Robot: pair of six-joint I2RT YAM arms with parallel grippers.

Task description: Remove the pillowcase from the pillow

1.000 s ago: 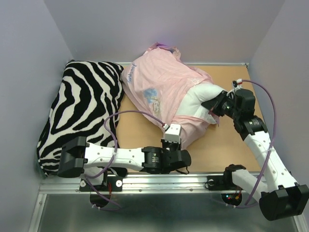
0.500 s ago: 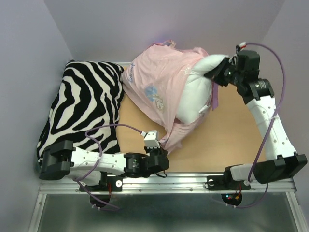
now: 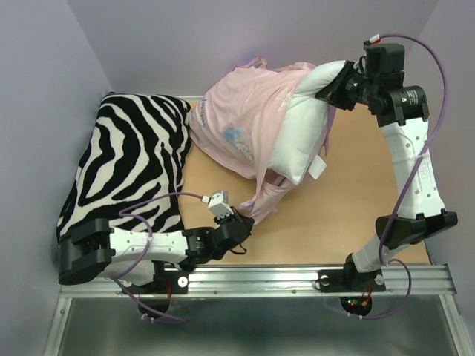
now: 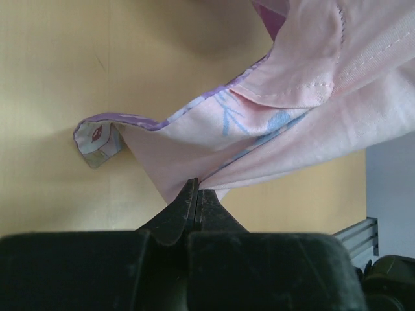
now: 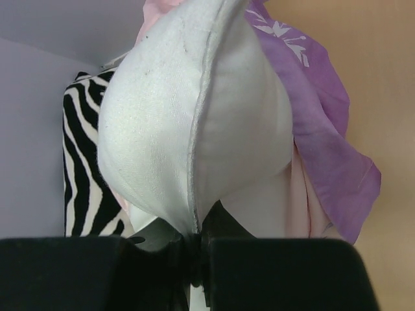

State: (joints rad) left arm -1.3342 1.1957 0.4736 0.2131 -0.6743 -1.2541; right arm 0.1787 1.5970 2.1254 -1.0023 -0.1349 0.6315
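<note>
The pillowcase [image 3: 241,119], pale pink side out, hangs bunched over the left end of the white pillow [image 3: 300,141], whose right part is bare. My right gripper [image 3: 343,83] is shut on the pillow's seamed corner [image 5: 194,162] and holds it up at the back right. A purple flap of the pillowcase [image 5: 324,129] hangs beside the pillow. My left gripper [image 3: 239,217] is shut on the pillowcase's lower edge [image 4: 214,155], low near the table's front, and the fabric stretches between it and the pillow.
A zebra-striped pillow [image 3: 126,170] lies along the left side, also seen in the right wrist view [image 5: 81,162]. Wooden tabletop [image 3: 356,200], purple walls on three sides, and a metal rail [image 3: 260,278] along the front edge.
My right gripper has lifted the pillow up and toward the back right. My left gripper has pulled the pillowcase edge left and down, baring more white pillow.
</note>
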